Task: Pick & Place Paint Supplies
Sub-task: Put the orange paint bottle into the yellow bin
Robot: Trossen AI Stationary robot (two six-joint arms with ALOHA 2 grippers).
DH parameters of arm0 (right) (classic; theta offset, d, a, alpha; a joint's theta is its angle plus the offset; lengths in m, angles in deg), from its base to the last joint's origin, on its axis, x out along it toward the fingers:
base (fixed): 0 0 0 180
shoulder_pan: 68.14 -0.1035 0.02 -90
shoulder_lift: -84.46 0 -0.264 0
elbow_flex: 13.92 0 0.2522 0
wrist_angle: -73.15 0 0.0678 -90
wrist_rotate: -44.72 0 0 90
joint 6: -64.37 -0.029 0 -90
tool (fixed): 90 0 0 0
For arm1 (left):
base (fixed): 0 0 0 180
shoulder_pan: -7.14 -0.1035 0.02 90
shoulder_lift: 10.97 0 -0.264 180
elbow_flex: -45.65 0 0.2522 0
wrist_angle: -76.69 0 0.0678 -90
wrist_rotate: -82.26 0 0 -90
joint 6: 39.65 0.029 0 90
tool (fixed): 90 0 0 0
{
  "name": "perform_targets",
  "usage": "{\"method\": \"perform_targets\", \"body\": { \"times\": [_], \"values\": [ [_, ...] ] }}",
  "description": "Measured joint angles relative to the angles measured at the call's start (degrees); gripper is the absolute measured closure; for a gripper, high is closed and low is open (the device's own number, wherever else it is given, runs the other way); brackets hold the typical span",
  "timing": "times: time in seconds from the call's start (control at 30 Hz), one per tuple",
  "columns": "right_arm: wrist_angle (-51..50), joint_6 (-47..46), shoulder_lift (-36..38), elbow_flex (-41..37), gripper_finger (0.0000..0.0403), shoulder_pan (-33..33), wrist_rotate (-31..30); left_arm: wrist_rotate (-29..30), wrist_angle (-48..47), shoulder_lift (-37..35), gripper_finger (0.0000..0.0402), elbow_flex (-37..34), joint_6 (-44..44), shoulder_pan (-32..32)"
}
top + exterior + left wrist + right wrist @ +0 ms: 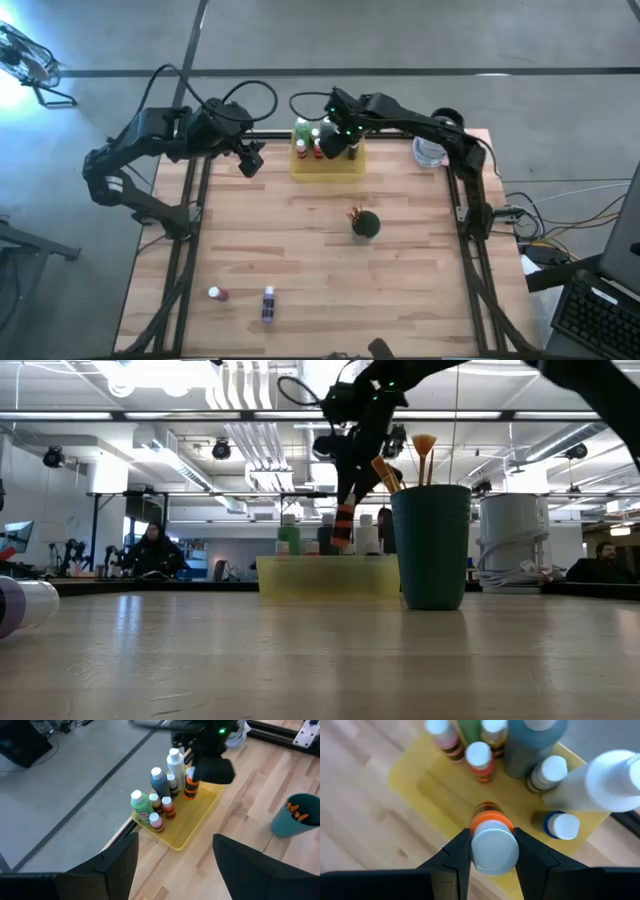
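A translucent yellow tray point(330, 168) sits at the table's far middle and holds several white-capped paint bottles point(159, 782) standing upright. My right gripper point(338, 140) hovers over the tray's right part, shut on an orange bottle point(343, 525). My left gripper point(175, 865) waits open, above the table left of the tray. A dark green cup point(368, 226) stands mid-table with orange-brown brushes point(424, 455) sticking out of it. Two more bottles point(268, 305) lie near the near-left corner. My right gripper pinches the orange bottle at its white cap point(492, 845), one finger on each side, coming from above and pointing down. The bottle hangs below the fingers, slightly tilted, its base just over the tray point(420, 785), clear of the tray floor.
A white roll-like object point(428, 152) stands at the far right edge beside the right arm's base. A purple bottle point(20, 605) lies on its side near the camera. Bare wood stretches between the cup and the near edge. People sit in the room beyond the table.
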Motion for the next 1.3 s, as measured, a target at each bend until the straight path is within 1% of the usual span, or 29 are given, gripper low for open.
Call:
{"method": "perform_targets", "body": {
  "times": [0.17,0.27,0.43,0.6,0.7,0.87,1.3],
  "values": [
    [-6.25,-4.74,-6.18,8.29,0.0292,-0.01,-2.96,0.82,-0.05,-0.02,0.0143,0.0,1.94,0.0],
    [-8.67,-7.88,-9.39,11.54,0.0292,-0.01,-3.98,0.83,-0.02,-0.06,0.0143,0.02,2.43,0.0],
    [-8.35,-14.77,-11.78,13.12,0.0292,-0.01,-4.01,0.83,0.11,-0.06,0.0143,0.02,2.71,0.0],
    [-7.3,-19.06,-13.48,12.49,0.0292,-0.01,-6.46,1.53,0.41,-0.06,0.0143,0.02,3.54,0.0],
    [-6.25,-19.36,-14.08,12.49,0.0292,0.14,-8.62,2.88,0.41,-0.06,0.0143,0.02,5.63,0.0],
    [-3.99,-18.92,-15.34,12.45,0.0292,0.29,-11.07,3.11,0.37,-0.08,0.0143,0.02,8.06,-0.02],
    [-4.45,-16.84,-16.27,12.25,0.0292,0.57,-11.39,3.13,0.37,-0.08,0.0142,0.02,9.98,-0.02]
  ]
}}
